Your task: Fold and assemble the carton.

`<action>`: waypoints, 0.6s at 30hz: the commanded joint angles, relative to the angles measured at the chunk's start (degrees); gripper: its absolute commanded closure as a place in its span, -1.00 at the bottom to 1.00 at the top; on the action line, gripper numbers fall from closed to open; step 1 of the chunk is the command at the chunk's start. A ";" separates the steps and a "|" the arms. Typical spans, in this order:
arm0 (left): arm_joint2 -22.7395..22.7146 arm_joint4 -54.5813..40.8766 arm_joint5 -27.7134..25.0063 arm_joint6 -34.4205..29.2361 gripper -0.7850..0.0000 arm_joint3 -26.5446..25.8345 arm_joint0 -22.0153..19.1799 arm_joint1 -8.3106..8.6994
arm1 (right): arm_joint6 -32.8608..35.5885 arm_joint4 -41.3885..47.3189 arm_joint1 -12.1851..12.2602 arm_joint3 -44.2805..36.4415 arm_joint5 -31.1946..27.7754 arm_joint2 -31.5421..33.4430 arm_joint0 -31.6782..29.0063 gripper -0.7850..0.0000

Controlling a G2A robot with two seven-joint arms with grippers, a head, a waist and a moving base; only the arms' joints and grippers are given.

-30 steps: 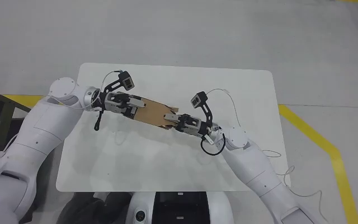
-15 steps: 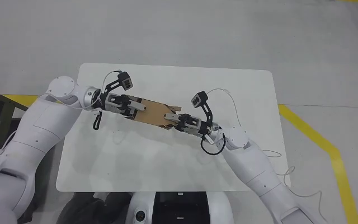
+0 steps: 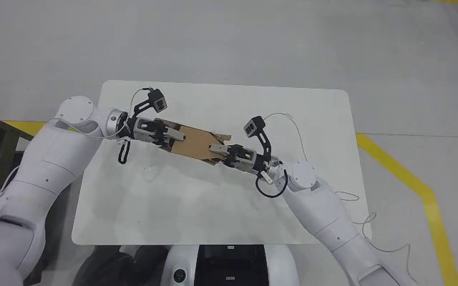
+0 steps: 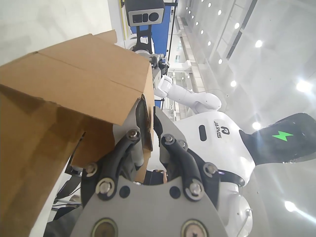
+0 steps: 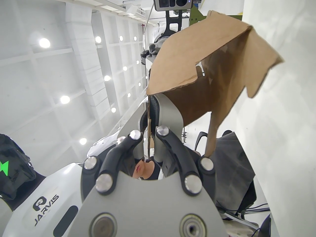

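Between the two pincers, over the middle of the white surface (image 3: 215, 207), the carton (image 3: 195, 143) lies with its long axis running from about ten o'clock to four o'clock in the top view. Neither arm is nearer: the left pincer (image 3: 172, 136) is still closing on a wall at the ten o'clock end, and the right pincer (image 3: 218, 151) pinches a panel edge at the four o'clock end. It is plain brown corrugated board, half-opened into a sleeve, its end flaps loose and unfolded.
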 commanded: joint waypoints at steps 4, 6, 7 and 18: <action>-1.02 -0.09 0.81 -0.64 1.00 -0.52 0.70 -0.14 | -0.20 -0.38 -0.11 0.03 0.12 0.08 0.01 0.69; -1.48 -0.35 1.10 -1.15 1.00 -0.46 0.88 -0.21 | -0.63 -0.60 -0.15 0.00 0.31 0.16 0.02 -0.89; -1.66 -0.46 1.25 -1.20 1.00 -0.52 0.98 -0.25 | -0.84 -0.63 -0.18 -0.08 0.38 0.20 0.01 -1.00; -5.62 -0.17 1.37 -1.20 1.00 0.75 2.00 0.59 | -2.11 -2.28 1.18 -2.19 -1.22 6.38 -2.10 -1.00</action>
